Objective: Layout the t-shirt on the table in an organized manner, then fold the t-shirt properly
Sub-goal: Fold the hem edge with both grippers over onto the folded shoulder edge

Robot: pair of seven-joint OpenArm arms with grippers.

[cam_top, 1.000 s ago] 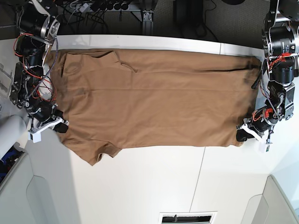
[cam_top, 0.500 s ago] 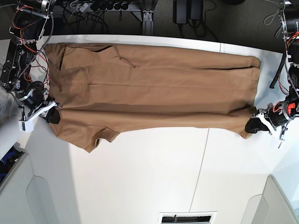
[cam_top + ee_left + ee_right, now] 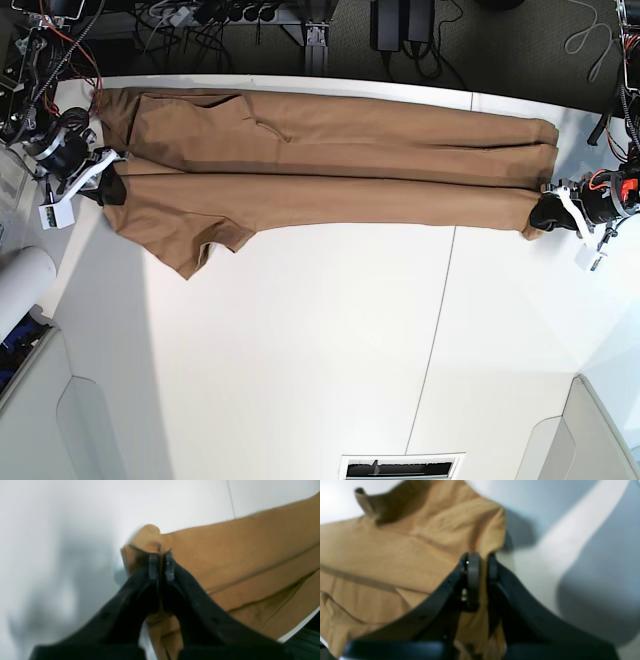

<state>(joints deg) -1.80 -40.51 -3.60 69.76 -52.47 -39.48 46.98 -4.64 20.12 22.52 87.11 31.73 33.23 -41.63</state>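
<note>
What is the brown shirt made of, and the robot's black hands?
The t-shirt looks like soft matte knit cloth, maybe cotton: it creases and drapes. The left hand and right hand look like matte black moulded plastic, perhaps rubber-padded.

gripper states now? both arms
Left gripper: shut on the plain tan-brown cotton t-shirt, pinching a bunched corner.
Right gripper: shut on the same t-shirt, cloth between its fingers.

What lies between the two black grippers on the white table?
In the base view, only the tan-brown cotton t-shirt stretches from the left gripper to the right gripper.
</note>
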